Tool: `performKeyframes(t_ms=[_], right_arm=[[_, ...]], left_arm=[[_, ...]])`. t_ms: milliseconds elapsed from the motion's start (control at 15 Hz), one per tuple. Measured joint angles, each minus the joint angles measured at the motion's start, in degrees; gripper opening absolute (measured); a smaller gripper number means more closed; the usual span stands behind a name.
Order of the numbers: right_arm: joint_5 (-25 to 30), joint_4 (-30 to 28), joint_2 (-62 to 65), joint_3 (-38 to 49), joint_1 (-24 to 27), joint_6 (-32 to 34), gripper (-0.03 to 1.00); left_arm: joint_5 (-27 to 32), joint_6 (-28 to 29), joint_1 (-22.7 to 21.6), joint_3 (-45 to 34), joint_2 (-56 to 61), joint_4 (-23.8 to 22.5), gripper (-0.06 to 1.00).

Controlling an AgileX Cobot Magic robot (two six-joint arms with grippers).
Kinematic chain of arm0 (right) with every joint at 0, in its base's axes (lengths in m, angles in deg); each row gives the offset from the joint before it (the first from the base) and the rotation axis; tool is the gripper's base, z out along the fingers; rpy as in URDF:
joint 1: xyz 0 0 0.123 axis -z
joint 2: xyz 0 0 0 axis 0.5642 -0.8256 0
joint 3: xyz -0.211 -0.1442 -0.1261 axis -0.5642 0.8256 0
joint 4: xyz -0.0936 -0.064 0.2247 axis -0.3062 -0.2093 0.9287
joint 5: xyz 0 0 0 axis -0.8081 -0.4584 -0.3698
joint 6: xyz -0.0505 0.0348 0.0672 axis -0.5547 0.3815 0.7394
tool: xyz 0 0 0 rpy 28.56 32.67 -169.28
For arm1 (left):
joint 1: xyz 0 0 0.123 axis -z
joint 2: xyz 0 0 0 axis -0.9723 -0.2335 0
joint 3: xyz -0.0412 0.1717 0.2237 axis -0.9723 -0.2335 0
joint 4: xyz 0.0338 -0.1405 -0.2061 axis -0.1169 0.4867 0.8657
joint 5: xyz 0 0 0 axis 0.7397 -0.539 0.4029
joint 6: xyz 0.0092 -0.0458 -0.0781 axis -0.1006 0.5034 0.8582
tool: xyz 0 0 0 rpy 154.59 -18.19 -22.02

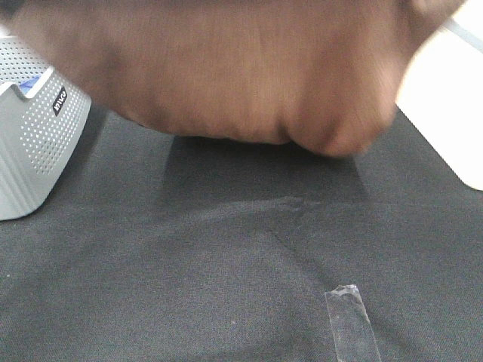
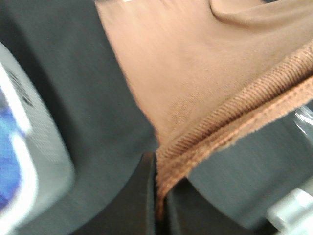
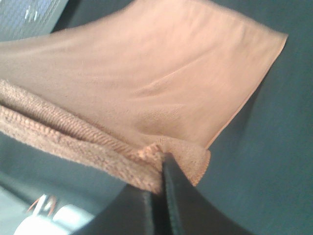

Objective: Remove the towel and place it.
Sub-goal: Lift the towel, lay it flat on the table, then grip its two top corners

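Note:
The reddish-brown towel [image 1: 226,68] hangs lifted above the black table cover and fills the top of the exterior high view, blurred. Both grippers are out of view there. In the left wrist view my left gripper [image 2: 157,171] is shut on the towel's stitched edge [image 2: 230,122], with the cloth [image 2: 195,73] spreading away from the dark fingers. In the right wrist view my right gripper [image 3: 159,171] is shut on a corner of the towel [image 3: 146,78], pinching the hem. A bit of a white tag shows at the top of the left wrist view.
A grey perforated box [image 1: 30,136] with something blue inside [image 1: 29,85] stands at the left; it also shows in the left wrist view [image 2: 34,156]. A strip of clear tape [image 1: 352,320] lies on the black cover [image 1: 226,256]. A white surface [image 1: 445,98] borders the right.

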Motion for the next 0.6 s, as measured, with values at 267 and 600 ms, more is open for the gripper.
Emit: performKeyframes(t_ms=[267,600], right_arm=[[0.00,3.04,11.17,13.35,-0.11,2.52,0.01],[-0.06,3.90,22.52,28.07,-0.11,4.70,0.01]], left_arm=[[-1.32,1.78,0.23,-16.10,13.01,6.02,0.00],[-1.38,2.18,0.23,-29.68,20.05,14.73,0.00]])
